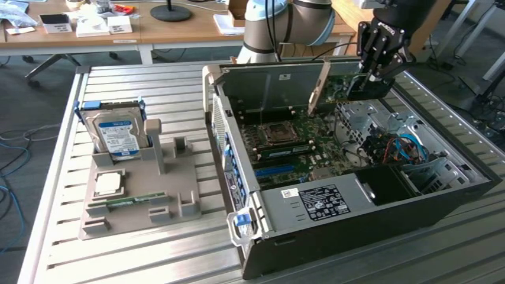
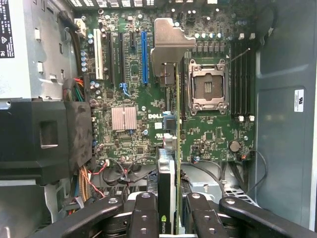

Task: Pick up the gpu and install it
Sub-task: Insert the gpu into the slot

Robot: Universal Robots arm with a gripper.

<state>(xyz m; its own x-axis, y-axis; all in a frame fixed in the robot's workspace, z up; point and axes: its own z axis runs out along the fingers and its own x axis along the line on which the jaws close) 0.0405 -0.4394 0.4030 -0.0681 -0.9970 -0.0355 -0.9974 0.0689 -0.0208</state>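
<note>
From my station I see the jaws (image 2: 171, 214) closed partway on the gpu (image 2: 166, 181). One finger (image 2: 143, 218) is against the black cooler face and the other is against the bare board side, so the card is firmly held.

The card stands on edge. In the wrist view I look down along its thin green top edge. Its long axis runs level over the motherboard (image 2: 131, 144), parallel to the expansion slots. The pale metal end bracket (image 1: 319, 89) leads, pointing toward the exterior view's left, and the gripped end trails toward the exterior view's right. The cooler block faces the side where the blue slot (image 2: 144, 54) lies, and the board's back faces the CPU socket (image 2: 208, 89).

The card hangs inside the open computer case (image 1: 355, 231), up near its raised far wall. It is above the motherboard rather than seated in it. In the wrist view its edge lines up between the blue slot and the socket, but I cannot tell how high it rides over them.

The case lies on its side on the slatted bench (image 1: 158, 260). Well apart from it, toward the exterior view's left, a grey holder (image 1: 170, 189) carries a hard drive (image 1: 117, 133) with a blue label standing upright. A narrow memory stick (image 1: 136, 201) lies flat near the holder's front.
</note>
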